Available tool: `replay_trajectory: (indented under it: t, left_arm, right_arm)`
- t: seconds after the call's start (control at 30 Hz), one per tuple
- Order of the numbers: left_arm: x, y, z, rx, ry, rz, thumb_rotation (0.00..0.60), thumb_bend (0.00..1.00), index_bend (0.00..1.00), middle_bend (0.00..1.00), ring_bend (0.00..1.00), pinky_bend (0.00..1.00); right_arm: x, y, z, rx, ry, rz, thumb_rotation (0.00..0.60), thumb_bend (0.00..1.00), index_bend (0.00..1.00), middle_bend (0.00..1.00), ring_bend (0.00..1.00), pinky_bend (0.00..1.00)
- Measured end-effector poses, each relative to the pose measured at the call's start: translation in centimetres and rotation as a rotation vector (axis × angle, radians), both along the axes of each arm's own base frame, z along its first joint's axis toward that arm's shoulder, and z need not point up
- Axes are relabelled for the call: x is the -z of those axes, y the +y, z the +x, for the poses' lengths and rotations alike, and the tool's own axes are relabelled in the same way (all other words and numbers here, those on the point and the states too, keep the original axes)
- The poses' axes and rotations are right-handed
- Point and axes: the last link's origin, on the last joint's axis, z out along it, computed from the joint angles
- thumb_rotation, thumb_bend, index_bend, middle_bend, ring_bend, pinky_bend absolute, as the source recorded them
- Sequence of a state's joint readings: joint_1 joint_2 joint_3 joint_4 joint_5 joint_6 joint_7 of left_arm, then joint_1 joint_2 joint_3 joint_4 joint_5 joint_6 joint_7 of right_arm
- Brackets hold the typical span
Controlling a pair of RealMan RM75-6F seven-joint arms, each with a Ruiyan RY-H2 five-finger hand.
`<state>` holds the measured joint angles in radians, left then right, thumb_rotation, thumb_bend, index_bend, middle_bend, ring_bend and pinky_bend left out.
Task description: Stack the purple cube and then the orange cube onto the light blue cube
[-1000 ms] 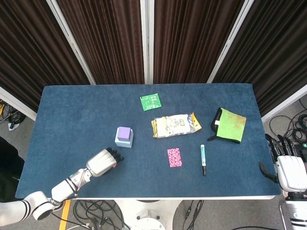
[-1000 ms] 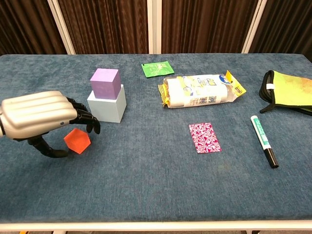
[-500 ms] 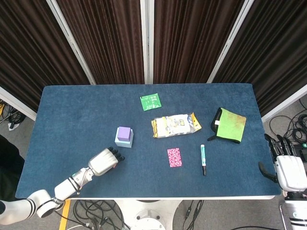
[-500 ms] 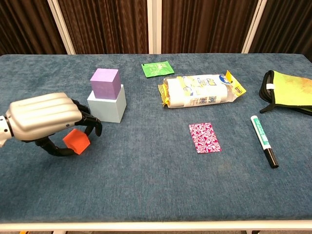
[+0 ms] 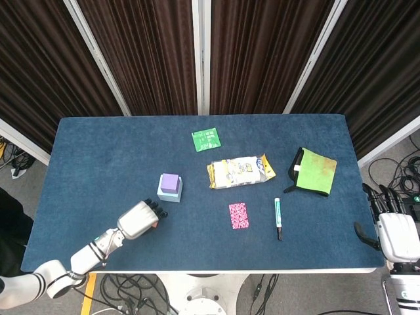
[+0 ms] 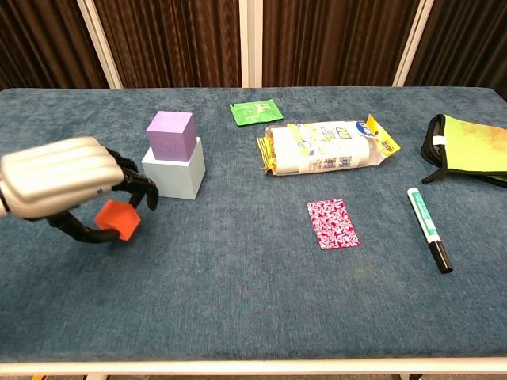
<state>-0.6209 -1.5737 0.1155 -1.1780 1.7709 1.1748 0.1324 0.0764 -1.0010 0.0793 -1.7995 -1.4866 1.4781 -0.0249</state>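
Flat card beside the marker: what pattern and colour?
The card has a dense pink-and-white speckled print, clearest in the chest view.

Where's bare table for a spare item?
Bare cloth: front strip before the pink card and marker, and the far-left corner behind the cube stack. Crowded: wipes pack, green sachet, pouch; left hand near the stack.

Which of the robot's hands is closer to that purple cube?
Left. The left hand holds the orange cube just beside the purple cube; the right hand sits off the table's right edge.
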Motion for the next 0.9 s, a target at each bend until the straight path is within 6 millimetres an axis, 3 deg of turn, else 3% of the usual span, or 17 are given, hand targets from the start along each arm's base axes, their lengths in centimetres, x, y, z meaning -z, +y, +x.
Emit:
replay_trajectory:
  t: [0.43,0.6,0.9]
  left_arm:
    - [-7.6,3.0,-1.0,-0.053,0.130,0.224,0.600,0.33,0.45,0.64,0.44,0.50]
    - [-9.4,5.3,0.7,-0.039,0.150,0.311,0.600,0.33,0.45,0.64,0.44,0.50]
    - [-9.7,7.6,4.9,-0.087,0.018,0.358,0.600,0.33,0.45,0.64,0.44,0.50]
  right_arm:
    - [0.1,0.1,0.0,0.006,0.004,0.009,0.600,0.27,0.02,0.16,0.00,0.00]
    - [0.1,0.1,0.0,0.007,0.006,0.008,0.600,0.27,0.02,0.16,0.00,0.00]
    - [0.1,0.1,-0.1,0.001,0.003,0.001,0.600,0.27,0.02,0.16,0.00,0.00]
